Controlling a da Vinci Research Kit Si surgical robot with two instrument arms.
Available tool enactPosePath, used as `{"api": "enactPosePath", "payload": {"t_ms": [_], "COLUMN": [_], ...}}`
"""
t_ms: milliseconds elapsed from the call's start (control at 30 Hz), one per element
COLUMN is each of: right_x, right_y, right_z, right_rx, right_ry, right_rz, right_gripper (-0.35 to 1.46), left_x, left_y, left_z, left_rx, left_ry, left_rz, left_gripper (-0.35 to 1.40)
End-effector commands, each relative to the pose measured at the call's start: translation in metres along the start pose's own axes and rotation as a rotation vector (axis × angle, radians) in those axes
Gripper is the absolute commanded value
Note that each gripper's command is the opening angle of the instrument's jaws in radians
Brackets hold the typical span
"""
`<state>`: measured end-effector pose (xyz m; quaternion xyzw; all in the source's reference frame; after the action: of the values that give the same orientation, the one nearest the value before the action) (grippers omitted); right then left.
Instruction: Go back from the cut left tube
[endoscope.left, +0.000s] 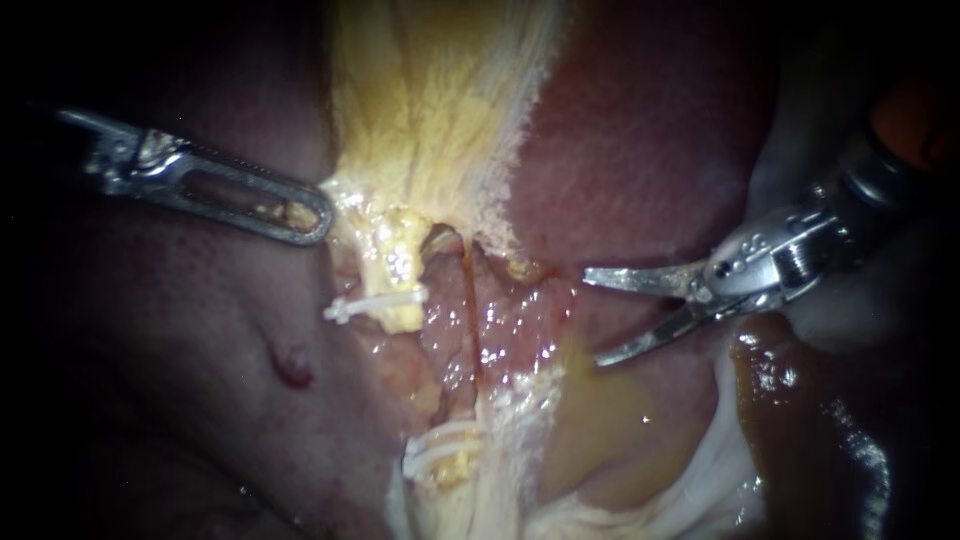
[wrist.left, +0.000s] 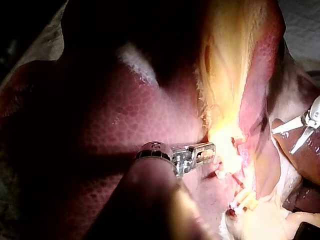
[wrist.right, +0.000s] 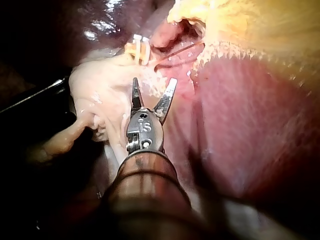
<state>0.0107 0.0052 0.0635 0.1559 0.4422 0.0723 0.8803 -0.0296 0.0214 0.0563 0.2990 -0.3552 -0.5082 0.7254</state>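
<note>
Writing: only small stamped marks on the joint housing of the right instrument (endoscope.left: 595, 318), not read here. It comes in from the right and its tip is two thin curved blades. The jaws are spread wide with a clear gap and hold nothing. The blades point left toward the dissected area, over wet pink tissue at the edge of the liver (endoscope.left: 640, 130), well apart from the tubes. Cannot tell if the near blade rests on the tissue. Right wrist view agrees: blades in a V, nothing between them, pale tissue under and ahead of them, white clips further ahead. The left instrument (endoscope.left: 310, 215) comes in from the left, showing a long windowed jaw seen flat-on. Its jaws are pressed together on the left edge of the yellow tissue (endoscope.left: 430, 110), and yellow bits show through the window. In the left wrist view a pale bit sits pinched between the two jaws. The cut left tube (endoscope.left: 400, 285) is mid-scene between the two instruments, just right of the left instrument's tip. Its far stump is a short yellow stub hanging from the yellow tissue, with one white clip (endoscope.left: 375, 305) across it. The near stump carries two white clips (endoscope.left: 440, 448). Raw wet tissue fills the gap between the stumps. Just right of the cut tube, a thin reddish tube (endoscope.left: 468, 320) runs far to near past the gap, in one piece. The liver is dark red on the left and at the far right.
</note>
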Motion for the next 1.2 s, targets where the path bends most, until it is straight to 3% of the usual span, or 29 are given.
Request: {"api": "enactPosePath", "payload": {"t_ms": [33,400,733,1200], "right_x": [0.0,-0.0003,-0.0005,-0.0005], "right_y": [0.0,0.0001,0.0002,0.0002], "right_z": [0.0,-0.0001,-0.0002,-0.0002], "right_rx": [0.001,0.001,0.001,0.001], "right_ry": [0.001,0.002,0.001,0.001], "right_rz": [0.0,0.0,0.0,0.001], "right_gripper": [1.45,1.45,1.45,1.45], "left_x": [0.0001,0.0003,0.0004,0.0004], "left_y": [0.0,0.001,0.0005,0.0006], "left_z": [0.0003,0.0043,0.0086,0.0087], "left_rx": [-0.003,-0.004,0.011,0.018], "left_ry": [-0.001,-0.002,0.011,0.013], "left_rz": [-0.001,0.003,0.004,0.005], "left_gripper": [-0.35,-0.35,-0.35,-0.35]}}
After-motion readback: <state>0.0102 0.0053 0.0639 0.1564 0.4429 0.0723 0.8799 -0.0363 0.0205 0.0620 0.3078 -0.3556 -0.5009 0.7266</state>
